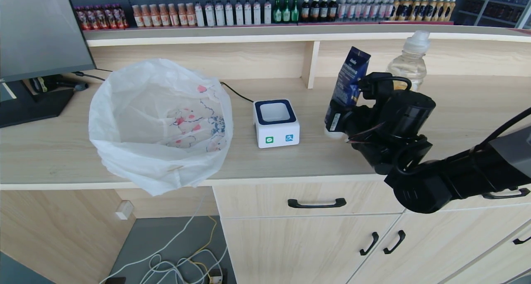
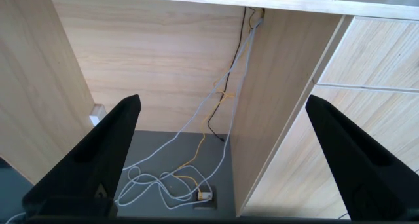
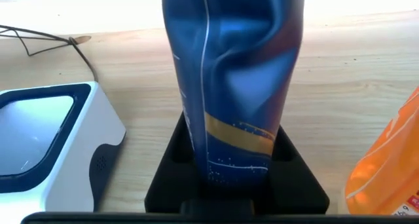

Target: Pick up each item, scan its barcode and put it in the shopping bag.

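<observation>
A dark blue pouch (image 1: 350, 83) stands upright above the counter's right part, and my right gripper (image 1: 338, 124) is shut on its lower end. In the right wrist view the pouch (image 3: 239, 80) is dented between the black fingers (image 3: 173, 145) of that gripper (image 3: 232, 155). The white scanner with a blue rim (image 1: 276, 122) sits just left of the pouch, also seen as the scanner (image 3: 46, 139). An open white shopping bag (image 1: 159, 118) stands at the counter's left. My left gripper (image 2: 222, 165) is held open in front of the counter, at about the height of its top, facing a recess with cables.
A clear bottle (image 1: 410, 62) stands behind the pouch, and an orange packet (image 3: 389, 165) lies beside it. A monitor (image 1: 37, 27) stands at the far left. A raised ledge (image 1: 315, 37) borders the counter's back; drawers (image 1: 315, 201) sit under its front edge.
</observation>
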